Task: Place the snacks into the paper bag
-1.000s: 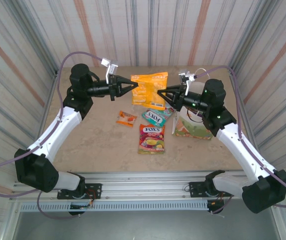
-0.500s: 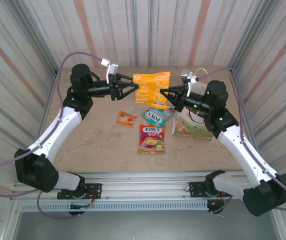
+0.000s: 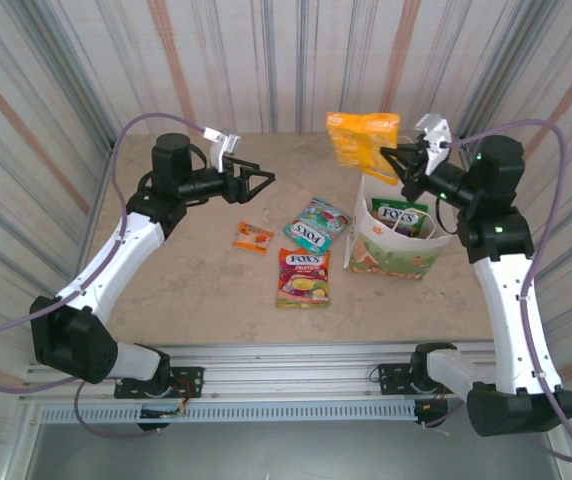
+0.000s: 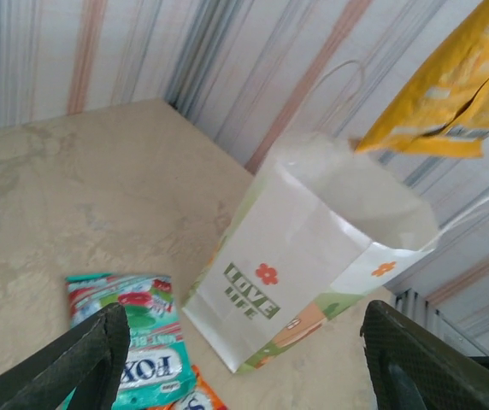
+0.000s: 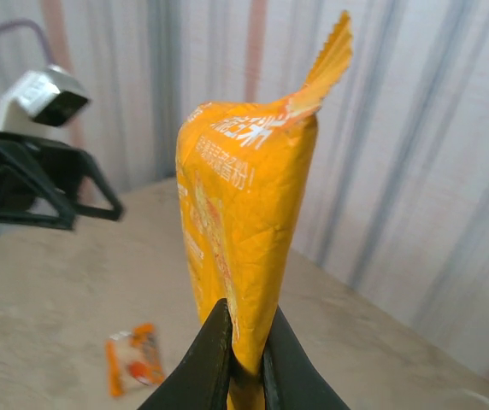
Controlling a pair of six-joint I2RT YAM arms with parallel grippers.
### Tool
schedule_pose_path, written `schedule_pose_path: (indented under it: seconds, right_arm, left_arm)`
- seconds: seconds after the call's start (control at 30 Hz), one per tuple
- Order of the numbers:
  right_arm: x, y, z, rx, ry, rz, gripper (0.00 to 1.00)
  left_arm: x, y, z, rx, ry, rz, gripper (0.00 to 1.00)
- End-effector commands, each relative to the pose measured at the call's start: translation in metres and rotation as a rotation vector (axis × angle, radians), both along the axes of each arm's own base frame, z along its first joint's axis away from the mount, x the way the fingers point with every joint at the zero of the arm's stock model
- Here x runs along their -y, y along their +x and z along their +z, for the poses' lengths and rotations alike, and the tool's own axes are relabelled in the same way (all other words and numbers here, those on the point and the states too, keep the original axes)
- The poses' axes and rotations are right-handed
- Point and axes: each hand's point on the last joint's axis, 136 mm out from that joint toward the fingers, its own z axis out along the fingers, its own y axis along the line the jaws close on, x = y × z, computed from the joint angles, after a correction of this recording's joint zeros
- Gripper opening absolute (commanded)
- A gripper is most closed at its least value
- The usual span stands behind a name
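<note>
Currently, the right claw (image 3: 398, 163) is pinching the gold-orange twin pack (image 3: 363, 135) above the paper bag (image 3: 394, 258), with the left claw (image 3: 262, 180) hanging spread.

Beige mottled tabletop (image 3: 196, 290), striped walls (image 3: 296, 60) on three sides, metal rail (image 3: 296, 365) along near edge

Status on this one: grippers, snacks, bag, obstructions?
Right gripper shut on gold-orange pack, above paper bag. Left gripper open, empty. Several packets on table. Bag mouth unobstructed.
</note>
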Motion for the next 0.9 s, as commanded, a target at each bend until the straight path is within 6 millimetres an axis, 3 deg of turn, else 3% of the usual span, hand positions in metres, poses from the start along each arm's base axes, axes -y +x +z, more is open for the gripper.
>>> schedule_pose_path:
  seconds: [0.0,0.1,0.3,0.5,0.87]
  right_arm:
    - [0.026,-0.005,-0.009,0.017,-0.157,-0.050,0.00]
    - [0.050,-0.007,-0.021,-0.006,-0.265,-0.110,0.00]
    - [0.079,-0.016,-0.069,-0.164,-0.483,-0.186,0.00]
    - [0.076,-0.026,-0.087,-0.167,-0.538,-0.130,0.00]
    - [0.084,-0.022,-0.107,-0.237,-0.624,-0.128,0.03]
  left_arm:
    - [0.001,0.004,-0.011,0.006,0.064,0.015,0.75]
    - [0.004,0.005,-0.021,-0.006,0.097,0.012,0.75]
    - [0.013,0.007,-0.040,-0.036,0.136,-0.004,0.74]
    - [0.021,0.008,-0.051,-0.055,0.161,-0.029,0.74]
    - [0.027,0.008,-0.058,-0.061,0.187,-0.039,0.73]
